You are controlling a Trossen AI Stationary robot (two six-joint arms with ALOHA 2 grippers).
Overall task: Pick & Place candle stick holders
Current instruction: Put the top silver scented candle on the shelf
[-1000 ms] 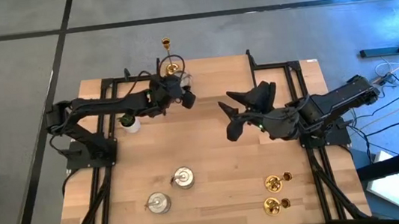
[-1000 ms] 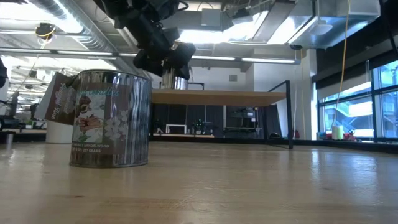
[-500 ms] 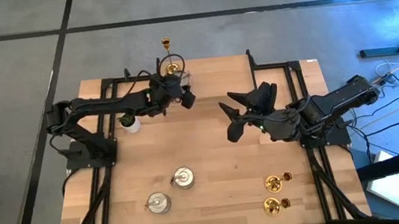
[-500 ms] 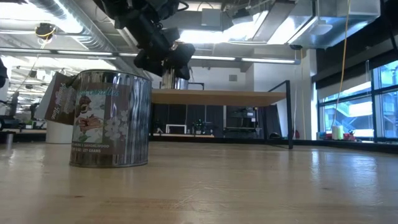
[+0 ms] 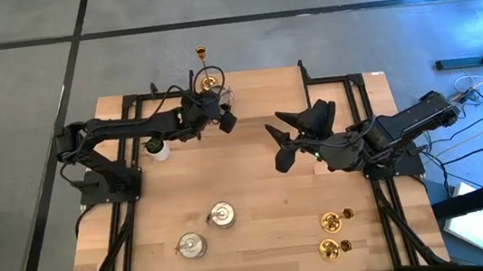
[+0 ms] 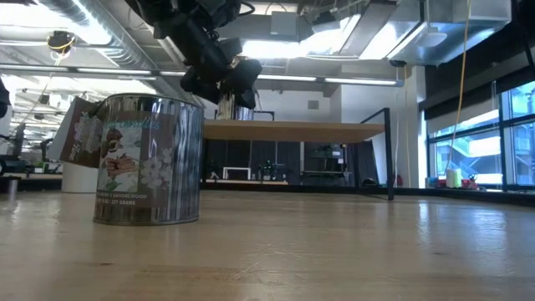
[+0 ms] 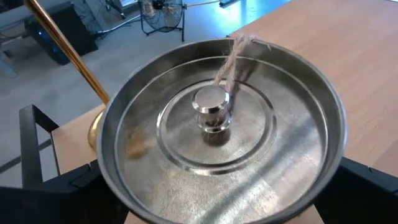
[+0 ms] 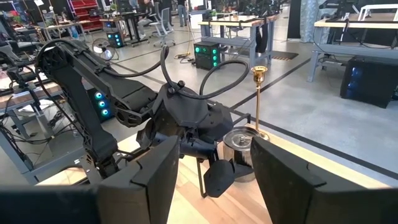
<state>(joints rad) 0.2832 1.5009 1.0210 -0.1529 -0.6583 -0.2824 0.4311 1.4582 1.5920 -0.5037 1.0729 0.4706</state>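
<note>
One silvery holder is sitting between the released left gripper's fingers at the table's far edge, beside a gold holder; right gripper is hovering spread above open mid-table.

Both arms are matte black from base to tip, built of rounded segments joined by thick cylindrical joints. The left tool ends in two broad, flat black fingers; behind it, thin black cables curl out of the wrist in open loops. The right tool has the same pair of wide, angular black fingers, plain slabs with sharp edges and no markings. Behind the right tool, a small green light shows on the forearm, and loose cables trail from the arm's base. Each arm sits on a black metal frame.
</note>
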